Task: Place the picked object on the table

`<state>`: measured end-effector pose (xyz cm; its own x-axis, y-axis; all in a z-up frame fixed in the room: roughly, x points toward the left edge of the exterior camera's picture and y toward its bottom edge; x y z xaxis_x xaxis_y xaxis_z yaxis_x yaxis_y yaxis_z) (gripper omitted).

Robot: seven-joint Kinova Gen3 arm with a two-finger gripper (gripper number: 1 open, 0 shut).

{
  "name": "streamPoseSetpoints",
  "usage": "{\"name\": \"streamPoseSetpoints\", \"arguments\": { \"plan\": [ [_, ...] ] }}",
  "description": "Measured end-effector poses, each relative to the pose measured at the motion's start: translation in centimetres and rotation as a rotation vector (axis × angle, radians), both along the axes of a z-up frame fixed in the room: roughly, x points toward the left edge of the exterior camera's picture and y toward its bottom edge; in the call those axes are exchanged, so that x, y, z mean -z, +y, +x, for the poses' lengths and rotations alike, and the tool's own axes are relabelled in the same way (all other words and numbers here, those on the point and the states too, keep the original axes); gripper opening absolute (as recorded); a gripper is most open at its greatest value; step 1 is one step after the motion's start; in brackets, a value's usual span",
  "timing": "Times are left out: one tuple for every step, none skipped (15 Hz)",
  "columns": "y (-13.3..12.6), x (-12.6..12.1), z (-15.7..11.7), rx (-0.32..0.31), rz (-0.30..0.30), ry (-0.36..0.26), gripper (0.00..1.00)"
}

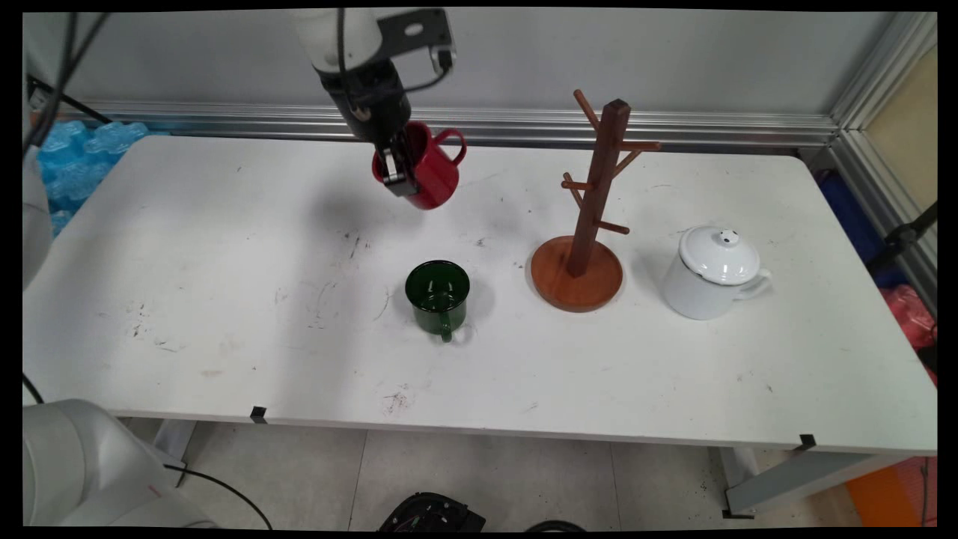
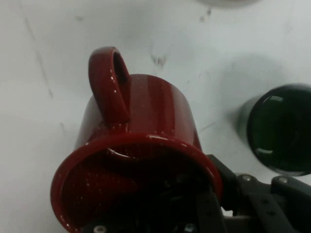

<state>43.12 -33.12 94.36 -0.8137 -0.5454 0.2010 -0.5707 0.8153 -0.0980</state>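
My gripper (image 1: 398,172) is shut on the rim of a red mug (image 1: 430,168), which hangs tilted in the air above the table's far middle, handle toward the right. In the hand view the red mug (image 2: 138,160) fills the centre, its handle pointing up and one finger inside the rim. A dark green mug (image 1: 438,294) stands upright on the table below and in front of the held mug; the green mug (image 2: 281,128) shows at the right edge of the hand view. A wooden mug tree (image 1: 591,209) stands to the right.
A white lidded pot (image 1: 711,273) with a handle stands right of the mug tree. The white table (image 1: 224,299) carries scuff marks. Blue plastic (image 1: 75,161) lies beyond the table's left far corner.
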Motion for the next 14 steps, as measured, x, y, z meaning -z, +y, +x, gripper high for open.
{"name": "streamPoseSetpoints", "arguments": {
  "plan": [
    [-0.3,0.7,-0.2,0.004,0.014,-0.022,0.0],
    [-0.5,1.3,-0.3,0.005,0.027,-0.046,0.0],
    [-0.7,1.8,-0.4,0.005,0.036,-0.062,0.0],
    [-0.8,2.2,-0.5,0.004,0.045,-0.08,0.0],
    [-1.0,2.6,-0.6,0.003,0.053,-0.097,0.0],
    [-1.1,2.9,-0.6,0.0,0.061,-0.113,0.0],
    [-1.2,3.4,-0.7,-0.003,0.07,-0.133,0.0],
    [-1.4,3.8,-0.7,-0.009,0.079,-0.156,0.0],
    [-1.6,4.3,-0.8,-0.015,0.088,-0.178,0.0],
    [-1.7,4.6,-0.8,-0.021,0.096,-0.194,0.0],
    [-1.9,5.1,-0.9,-0.026,0.108,-0.211,0.0],
    [-2.0,5.5,-1.1,-0.03,0.12,-0.227,0.0],
    [-2.2,5.9,-1.2,-0.033,0.13,-0.238,0.0],
    [-2.3,6.3,-1.4,-0.036,0.143,-0.249,0.0]
  ]
}}
